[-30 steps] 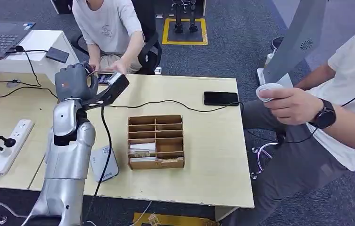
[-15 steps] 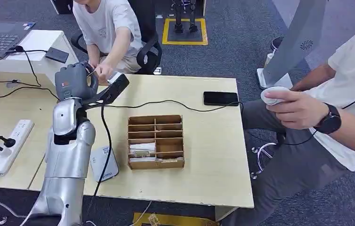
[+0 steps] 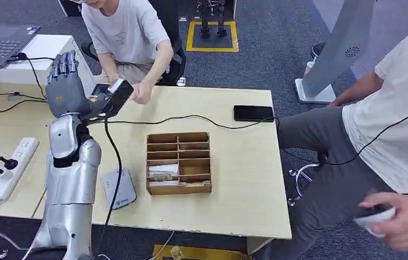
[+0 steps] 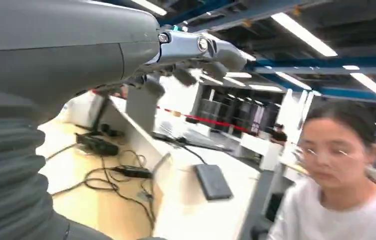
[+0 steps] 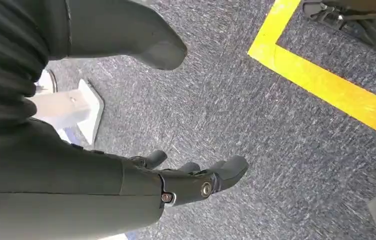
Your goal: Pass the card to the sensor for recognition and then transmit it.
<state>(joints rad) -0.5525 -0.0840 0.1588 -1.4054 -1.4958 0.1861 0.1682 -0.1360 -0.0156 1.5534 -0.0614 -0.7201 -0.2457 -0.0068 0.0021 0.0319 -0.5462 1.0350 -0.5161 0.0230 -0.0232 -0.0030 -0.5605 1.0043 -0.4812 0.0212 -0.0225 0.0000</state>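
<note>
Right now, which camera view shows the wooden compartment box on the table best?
The head view. It looks down on the wooden compartment box so all its compartments show, some holding cards. The left wrist view faces a person and desks beyond, and the right wrist view faces the carpet, so neither helps with the box.

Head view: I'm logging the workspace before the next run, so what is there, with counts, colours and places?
Wooden organizer: one, brown, table centre.
Phone: one, black, far right of table.
Card reader: one, grey, near edge.
Power strip: one, white, left table.
Laptop: one, dark, far left.
Table: one, light wood.
People: two, white shirts, one seated behind the table, one at the right.
Left hand: silver-grey, raised, fingers spread.
Right hand: dark, over carpet.
</note>
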